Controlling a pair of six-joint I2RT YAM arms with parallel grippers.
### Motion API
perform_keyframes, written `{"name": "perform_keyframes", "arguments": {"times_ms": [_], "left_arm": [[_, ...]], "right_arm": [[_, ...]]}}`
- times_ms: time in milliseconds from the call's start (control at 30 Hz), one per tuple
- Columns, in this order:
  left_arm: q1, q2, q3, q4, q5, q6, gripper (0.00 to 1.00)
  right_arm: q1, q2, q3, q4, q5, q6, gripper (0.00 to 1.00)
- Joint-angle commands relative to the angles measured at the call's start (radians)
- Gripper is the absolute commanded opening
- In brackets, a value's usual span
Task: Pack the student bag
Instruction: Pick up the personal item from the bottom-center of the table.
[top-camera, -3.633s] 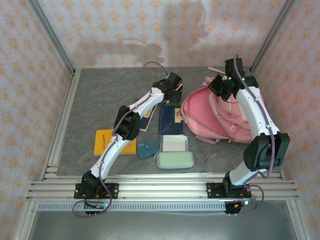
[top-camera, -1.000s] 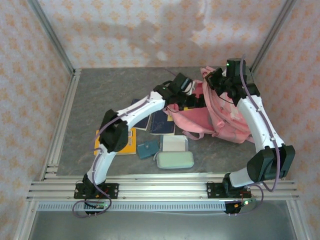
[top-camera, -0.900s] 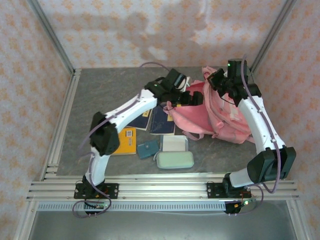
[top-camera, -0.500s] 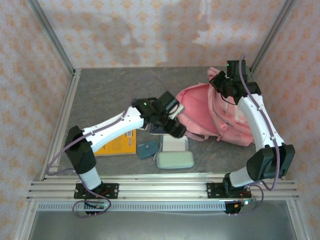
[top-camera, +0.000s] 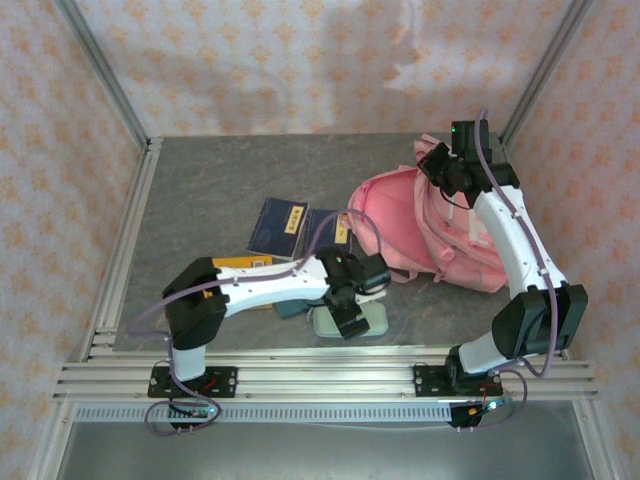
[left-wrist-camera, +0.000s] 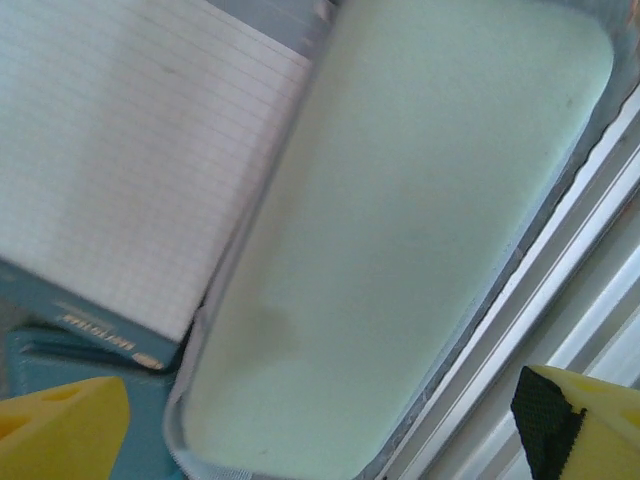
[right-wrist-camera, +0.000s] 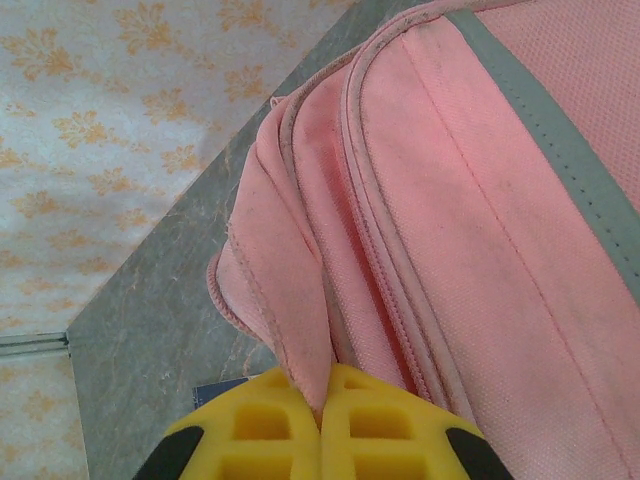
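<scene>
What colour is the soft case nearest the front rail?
The case is pale mint green, clearest in the left wrist view.

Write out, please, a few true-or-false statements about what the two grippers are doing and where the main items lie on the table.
1. The right gripper is shut on a fold of the large soft pink fabric backpack. True.
2. The pale mint oblong case lies right beside the white lined notebook. True.
3. The left gripper is shut on the mint case. False: its jaws stand wide open over the case and hold nothing.
4. The pink backpack lies on the left side of the table. False: it lies on the far right side, by the right arm.
</scene>
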Motion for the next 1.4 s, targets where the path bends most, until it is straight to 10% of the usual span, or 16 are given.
{"name": "perform_keyframes", "arguments": {"times_ms": [0,500,867,1367], "left_arm": [[-0.047,0.036,0.033,-0.039,-0.122,0.038,1.0],[-0.094,0.175,-0.004,0.053,-0.373,0.024,1.0],[-0.067,0.154,0.005,0.059,-0.325,0.01,0.7],[0.044,-0.147,-0.007,0.057,-0.24,-0.079,0.63]], "right_arm": [[-0.02,-0.022,-0.014,-0.002,0.038,-0.002,0.0],[-0.032,-0.024,-0.057,0.05,-0.033,0.052,0.0],[-0.032,-0.004,-0.053,0.057,-0.055,0.064,0.0],[-0.032,-0.015,-0.005,-0.002,-0.011,0.014,0.0]]}}
